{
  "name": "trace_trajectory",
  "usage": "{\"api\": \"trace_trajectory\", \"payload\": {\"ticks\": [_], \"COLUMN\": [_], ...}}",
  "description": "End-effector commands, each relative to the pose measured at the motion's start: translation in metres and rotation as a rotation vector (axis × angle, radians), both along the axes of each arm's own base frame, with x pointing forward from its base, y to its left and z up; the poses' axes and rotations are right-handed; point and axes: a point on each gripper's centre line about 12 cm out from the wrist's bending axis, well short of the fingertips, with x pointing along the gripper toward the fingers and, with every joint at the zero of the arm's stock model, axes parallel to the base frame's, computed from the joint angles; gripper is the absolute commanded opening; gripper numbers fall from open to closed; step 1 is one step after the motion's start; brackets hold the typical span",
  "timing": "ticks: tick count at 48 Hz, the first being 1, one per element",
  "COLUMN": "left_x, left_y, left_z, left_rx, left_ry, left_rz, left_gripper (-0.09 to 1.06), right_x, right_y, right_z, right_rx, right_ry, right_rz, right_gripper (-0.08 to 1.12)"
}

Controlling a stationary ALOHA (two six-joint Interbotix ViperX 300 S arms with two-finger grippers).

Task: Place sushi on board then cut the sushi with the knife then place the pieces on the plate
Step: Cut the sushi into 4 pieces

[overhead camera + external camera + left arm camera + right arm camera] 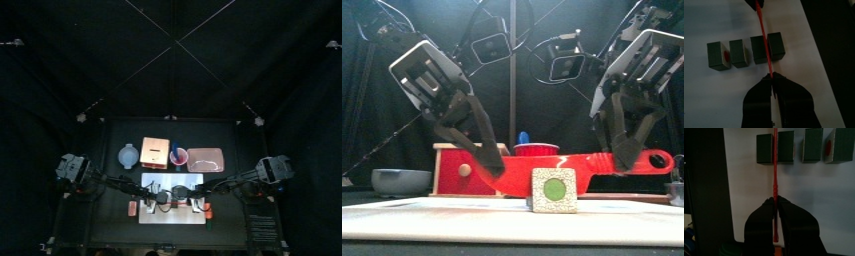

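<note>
The red toy knife (569,165) is held level over the white cutting board (422,215), with a gripper at each end. My left gripper (492,165) is shut on its blade end and my right gripper (627,158) is shut near its handle. Several dark green sushi blocks (737,52) stand in a row on the board, seen end-on in the front view as one piece (553,190). In the left wrist view the blade (765,40) lies along the seam between the last two blocks, and the right wrist view shows that blade (773,163) and those blocks (784,148). How deep it sits is hidden.
Behind the board stand the blue-grey bowl (127,156), the wooden box (155,152), the red cup (179,155) with the blue knife (523,137), and the pink tray (206,159). Bare board (724,95) lies on both sides of the row.
</note>
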Motion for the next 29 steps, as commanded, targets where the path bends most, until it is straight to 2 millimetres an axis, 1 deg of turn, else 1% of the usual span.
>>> {"api": "trace_trajectory", "payload": {"ticks": [1, 10, 16, 23, 29], "left_x": [0.006, 0.006, 0.006, 0.007, 0.007], "left_y": [-0.004, -0.010, -0.012, -0.009, -0.008], "left_z": [0.011, 0.015, 0.017, 0.023, 0.036], "left_rx": [-0.009, -0.015, -0.013, -0.013, -0.008], "left_ry": [-0.034, -0.045, -0.051, -0.061, -0.095], "left_rz": [-0.005, -0.017, -0.024, -0.019, -0.030], "left_gripper": [0.37, 0.37, 0.37, 0.37, 0.38], "right_x": [0.005, 0.004, 0.006, 0.006, 0.003], "right_y": [0.010, 0.017, 0.017, 0.014, 0.012], "right_z": [0.012, 0.015, 0.017, 0.025, 0.040], "right_rx": [0.021, 0.039, 0.035, 0.025, 0.029], "right_ry": [-0.036, -0.038, -0.048, -0.068, -0.096], "right_rz": [0.013, 0.018, 0.023, 0.031, 0.036], "right_gripper": [0.35, 0.35, 0.35, 0.35, 0.35]}}
